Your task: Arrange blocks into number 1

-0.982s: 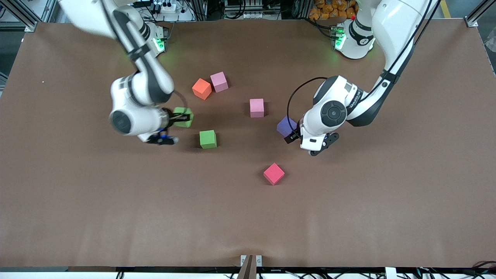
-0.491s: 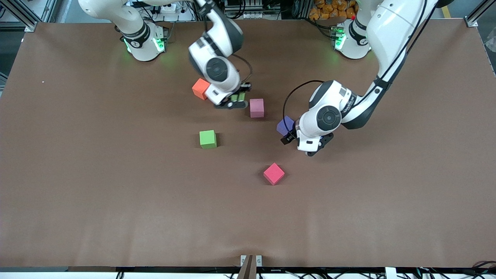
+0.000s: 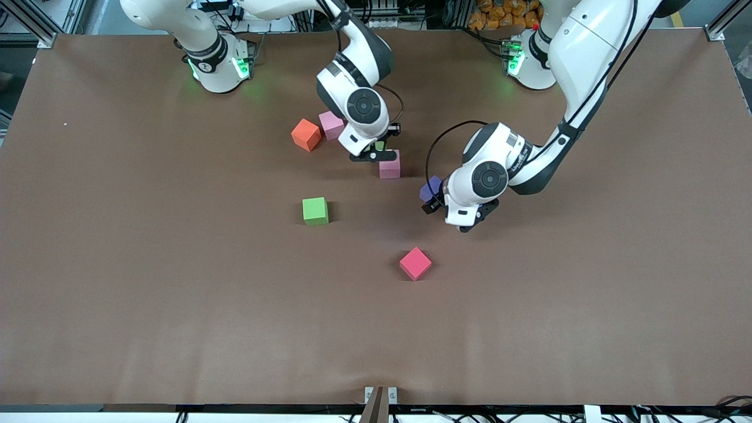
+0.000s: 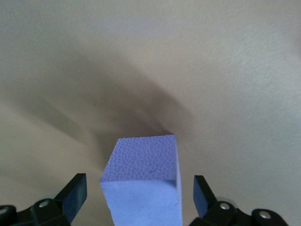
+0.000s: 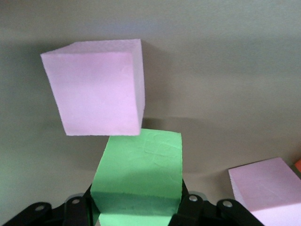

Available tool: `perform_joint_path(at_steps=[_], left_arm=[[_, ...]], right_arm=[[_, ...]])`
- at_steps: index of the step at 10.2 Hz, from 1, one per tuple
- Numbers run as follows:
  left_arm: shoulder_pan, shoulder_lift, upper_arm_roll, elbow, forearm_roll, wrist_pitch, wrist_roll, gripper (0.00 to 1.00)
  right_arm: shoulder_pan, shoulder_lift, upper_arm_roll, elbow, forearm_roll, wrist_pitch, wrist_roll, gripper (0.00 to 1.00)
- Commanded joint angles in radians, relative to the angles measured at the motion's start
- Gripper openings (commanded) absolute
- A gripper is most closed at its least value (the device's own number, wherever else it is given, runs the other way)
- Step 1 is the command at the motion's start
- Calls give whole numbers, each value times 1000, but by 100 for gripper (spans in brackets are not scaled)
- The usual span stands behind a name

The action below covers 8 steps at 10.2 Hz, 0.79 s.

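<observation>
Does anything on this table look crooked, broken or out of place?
Nothing looks damaged. The red block sits turned cornerwise, unlike the squarely set green block. The orange cube is also turned, touching a pink cube. Otherwise the blocks are simply scattered.

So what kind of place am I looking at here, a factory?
More likely a robotics lab. Two white arms are bolted to a brown-covered table, the only goods are foam cubes like the red block, and cables and aluminium framing crowd the edges.

One green cube (image 5: 138, 174) hangs gripped over a pink cube (image 3: 389, 167); green (image 3: 315, 210), purple (image 3: 430, 188) and red (image 3: 415, 263) cubes lie scattered nearer.
</observation>
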Motion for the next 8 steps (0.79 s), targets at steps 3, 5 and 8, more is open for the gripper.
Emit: perform_joint_path(at_steps=[3, 5, 8], left_arm=[[-1, 2, -7, -23, -16, 17, -13, 100], [-1, 13, -6, -20, -15, 17, -4, 100], [-1, 26, -6, -15, -12, 20, 1, 100]], right_arm=[[41, 63, -10, 65, 29, 13, 18, 0], [40, 95, -11, 103, 27, 16, 18, 0], [32, 115, -11, 122, 23, 16, 10, 0]])
